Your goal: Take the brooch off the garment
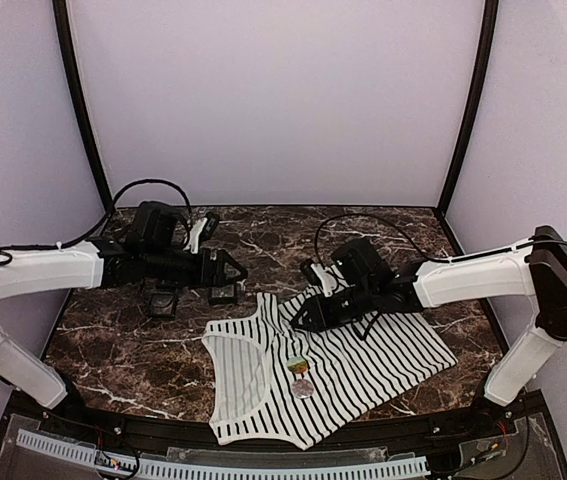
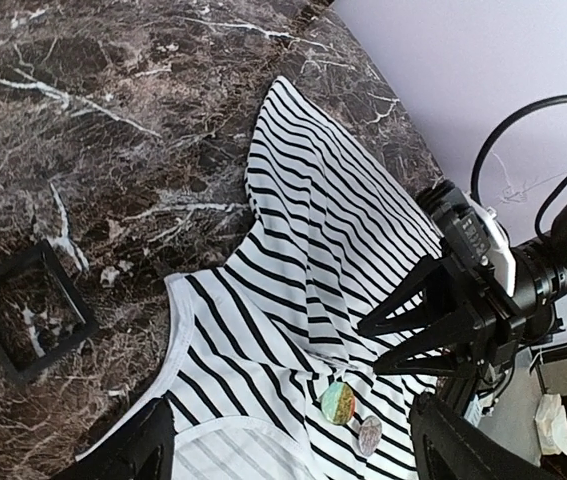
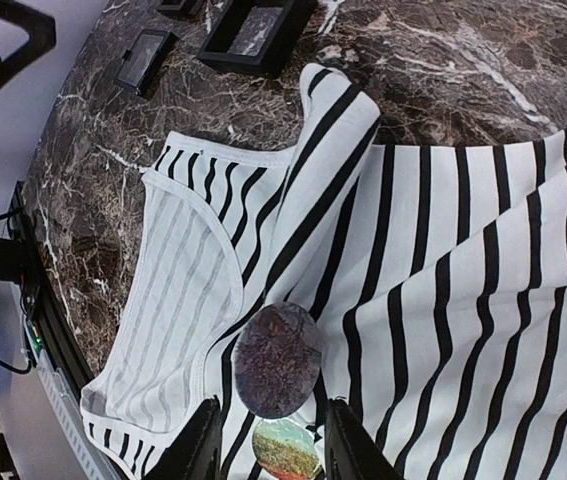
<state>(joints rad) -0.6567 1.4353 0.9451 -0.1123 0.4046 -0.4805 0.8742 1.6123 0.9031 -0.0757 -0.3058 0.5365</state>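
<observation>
Right claw (image 3: 273,425) had its two fingers apart and held nothing. It hung just over the far part of the soft white top with thin black stripes (image 1: 363,370). The top lay rumpled on the dark marble table (image 1: 113,350), close to the near edge.

On the top, nearest, sat a round grey speckled badge (image 1: 304,387). Just behind it sat the round shiny brooch with green and orange colours (image 1: 296,366). Both were on the cloth, a little in front of the right claw.

I think the step was getting lined up for the grab. Next, the claw would need to go down and pinch the brooch by its edge without also pinching the cloth. Then it could pull gently.

Farther back and to the left, the left claw (image 2: 291,430) was wide apart too, with nothing in it. It hung near the small black square boxes (image 1: 223,294).

The right wrist view showed the brooch partly cut off at the bottom, right between the fingers. The top view showed it tiny, but it alone showed both arms. The left wrist view showed the right claw from the side. No view showed how the brooch was pinned on.
</observation>
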